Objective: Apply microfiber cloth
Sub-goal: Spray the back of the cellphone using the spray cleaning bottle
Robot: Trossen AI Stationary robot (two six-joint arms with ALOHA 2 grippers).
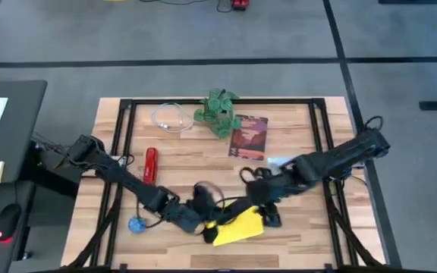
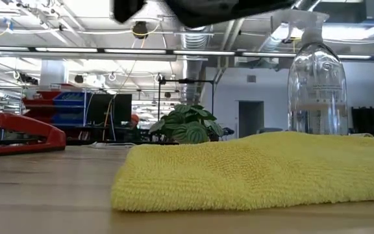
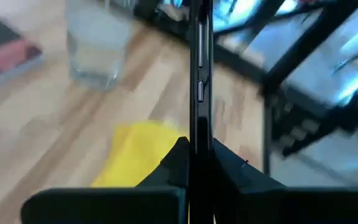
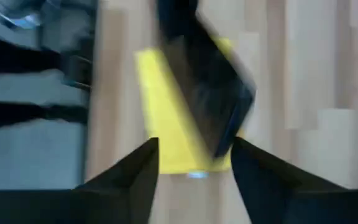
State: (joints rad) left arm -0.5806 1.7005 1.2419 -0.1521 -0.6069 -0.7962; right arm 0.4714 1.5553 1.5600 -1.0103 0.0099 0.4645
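The yellow microfiber cloth [image 1: 239, 227] lies folded and flat on the table near its front edge, and fills the foreground of the low view [image 2: 258, 172]. My left gripper [image 1: 203, 218] is at the cloth's left end, shut on a black smartphone [image 3: 199, 81]. The right wrist view shows the phone [image 4: 207, 93] as a dark slab over the cloth [image 4: 166, 112]. My right gripper [image 4: 194, 162] stands open at the cloth's right end [image 1: 268, 216] with nothing between its fingers. My left gripper pinches the smartphone between its two fingers [image 3: 178, 163], one on each broad face, at the phone's near end [image 3: 199, 134]. The phone stands on edge and runs straight out along the fingers. Whether its far end touches the cloth cannot be told.
A clear spray bottle [image 2: 317, 78] stands just behind the cloth. Farther back are a red stapler [image 1: 151, 163], a dark red book [image 1: 249, 136], a green plant [image 1: 218, 112] and a white cable [image 1: 171, 117]. A small blue object [image 1: 136, 224] lies at front left.
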